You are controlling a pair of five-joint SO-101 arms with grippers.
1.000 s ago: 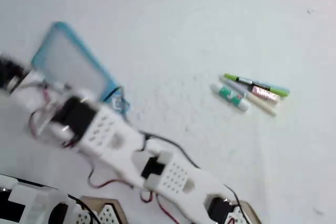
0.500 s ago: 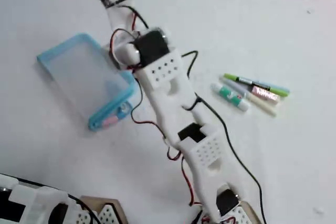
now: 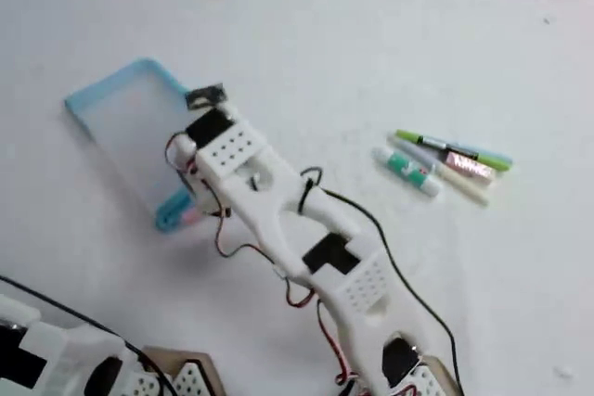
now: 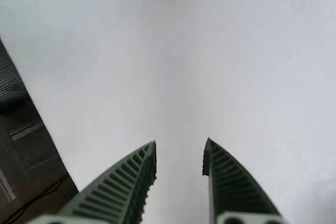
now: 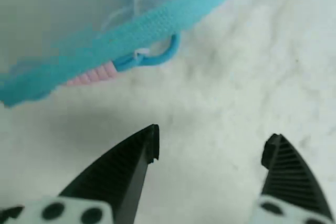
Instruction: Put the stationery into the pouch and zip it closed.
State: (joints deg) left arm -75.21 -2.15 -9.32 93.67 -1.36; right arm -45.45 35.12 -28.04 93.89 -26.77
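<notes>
Fingers [image 5: 123,177] of the right gripper [image 5: 210,148] gape empty near the zip pull [image 5: 160,56] of the pouch [image 5: 157,27], so opening it seems in hand; next, pinch that pull.

Slants the right arm [image 3: 269,210] from bottom centre toward middle left, right gripper [image 5: 212,142] spread wide; holds left gripper [image 4: 179,148] slightly parted.

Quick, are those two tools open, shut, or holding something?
Left tool: open, holding nothing.
Right tool: open, holding nothing, near the pouch.
</notes>
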